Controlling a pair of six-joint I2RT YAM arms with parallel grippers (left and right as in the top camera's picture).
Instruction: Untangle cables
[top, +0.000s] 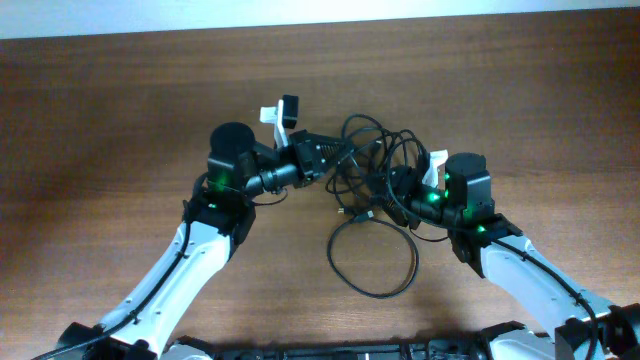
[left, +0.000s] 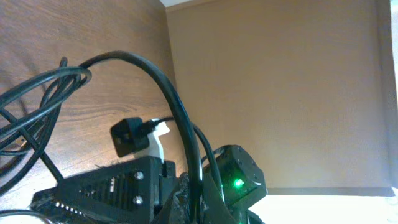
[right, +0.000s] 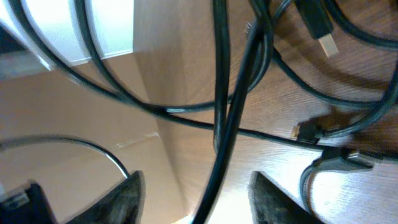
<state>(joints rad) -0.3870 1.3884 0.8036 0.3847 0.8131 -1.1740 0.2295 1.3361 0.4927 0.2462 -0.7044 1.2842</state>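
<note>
Bench: we see a brown wooden bench carrying everything.
Cables: the cables sit as one black tangle near the middle of the bench, between our two arms.
Loop: a wide loop spreads flat out of the tangle toward the arms' bases, apart from both arms.
Left fingers: the left fingers reach into the tangle from its left side. They are clenched on a strand of the cables, which arches up out of them in the left wrist view.
Right fingers: the right fingers are at the tangle's right side and stand apart, released. One strand runs between them, and we see them grasping nothing.
Plug: a plug with a silver tip lies on the bench among the strands.
</note>
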